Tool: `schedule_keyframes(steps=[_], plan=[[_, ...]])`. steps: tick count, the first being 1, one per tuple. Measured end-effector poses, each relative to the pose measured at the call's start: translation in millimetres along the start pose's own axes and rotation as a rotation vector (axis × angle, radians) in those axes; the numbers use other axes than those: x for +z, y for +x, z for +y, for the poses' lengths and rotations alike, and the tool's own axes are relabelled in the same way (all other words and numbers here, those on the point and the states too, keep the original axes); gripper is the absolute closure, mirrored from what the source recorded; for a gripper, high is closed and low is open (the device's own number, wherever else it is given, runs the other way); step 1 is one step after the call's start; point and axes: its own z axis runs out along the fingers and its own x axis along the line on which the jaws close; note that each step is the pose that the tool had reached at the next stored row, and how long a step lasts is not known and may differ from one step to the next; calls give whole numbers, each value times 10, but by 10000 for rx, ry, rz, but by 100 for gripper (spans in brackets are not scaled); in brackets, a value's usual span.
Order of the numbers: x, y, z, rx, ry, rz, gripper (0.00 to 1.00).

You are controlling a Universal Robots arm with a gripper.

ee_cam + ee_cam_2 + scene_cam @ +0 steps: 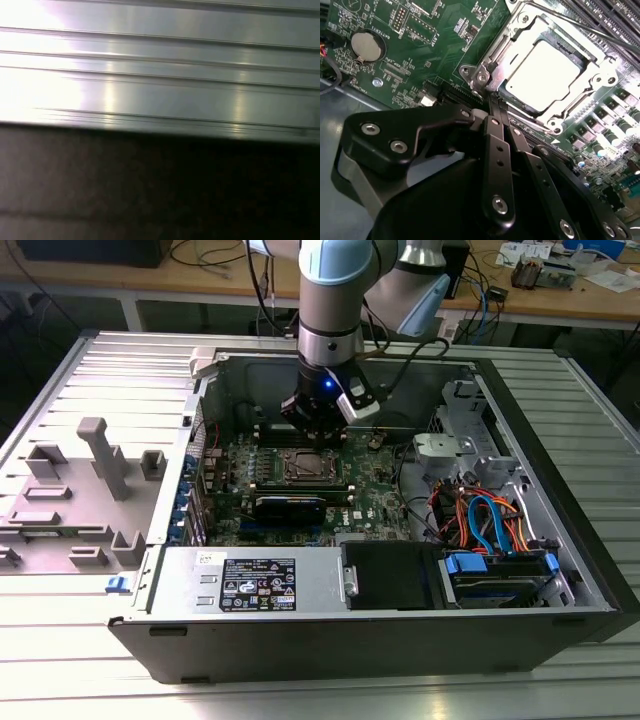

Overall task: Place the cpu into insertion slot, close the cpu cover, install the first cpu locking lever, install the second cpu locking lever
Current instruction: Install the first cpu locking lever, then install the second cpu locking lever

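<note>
a: black linkage of the end effector (496, 107) is seen closest in the second wrist view, its fingers drawn together to a narrow tip with nothing held between them. the tip is pressed down just beside the corner of the cover (496, 55).

b: and the cpu (542, 67)?

a: it is seated flat in the slot (555, 122), its bright top showing through the cut-out of the cover, which is laid down over it. in the exterior view the end effector (312, 435) is poised over the slot (305, 467) inside the open case (540, 490) on the ribbed table (60, 660).

b: how should the step in hand be done well?

a: judged from this, a locking lever is being worked. the thin wire lever (580, 27) should be pushed sideways under its hook with steady, low force, so the tip is not slipped onto the board (420, 50) or the coin cell (367, 45).

b: any writing?

a: small white print is scattered on the board and a label is stuck on the power supply (255, 585); none is read off.
</note>
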Motion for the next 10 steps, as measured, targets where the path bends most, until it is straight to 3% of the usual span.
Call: schedule_keyframes(steps=[10], plan=[[0,0,-5,-2,12,1,89]])
